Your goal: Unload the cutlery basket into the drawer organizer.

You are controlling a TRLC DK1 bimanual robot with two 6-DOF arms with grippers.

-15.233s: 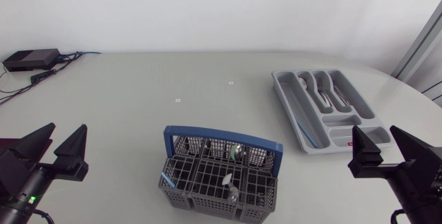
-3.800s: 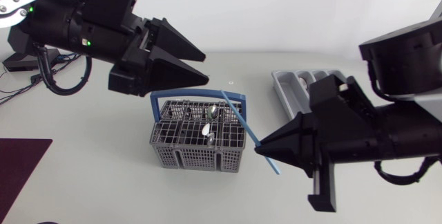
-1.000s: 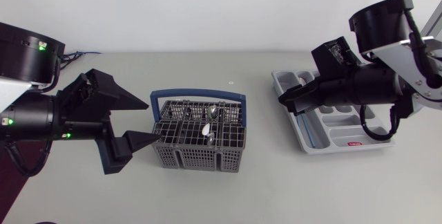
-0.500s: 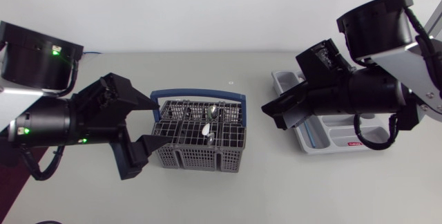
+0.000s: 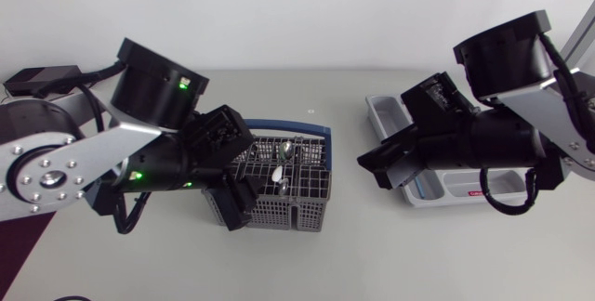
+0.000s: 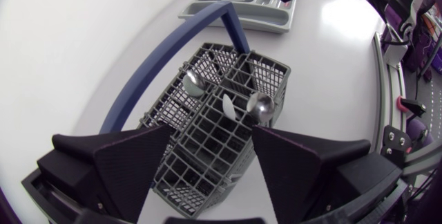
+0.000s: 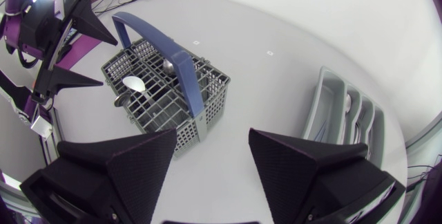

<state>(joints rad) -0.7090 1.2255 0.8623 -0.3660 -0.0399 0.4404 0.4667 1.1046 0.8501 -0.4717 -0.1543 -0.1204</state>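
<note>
Though half-hidden overhead, basket [image 6: 183, 193] spoons [image 6: 195, 84] plain ahead of spread left fingers [image 6: 131, 162]; right fingers [image 7: 138, 165] spread too.

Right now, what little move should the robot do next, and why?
Probably lower the left gripper onto the shiny metal spoon in the grey mesh cutlery basket with the blue handle. It hangs open and empty right over the basket, with the spoon's bowl sticking up just ahead.

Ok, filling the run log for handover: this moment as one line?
left tool: open, over cutlery basket | right tool: open, empty, between basket and drawer organizer | spoons: in basket
</note>
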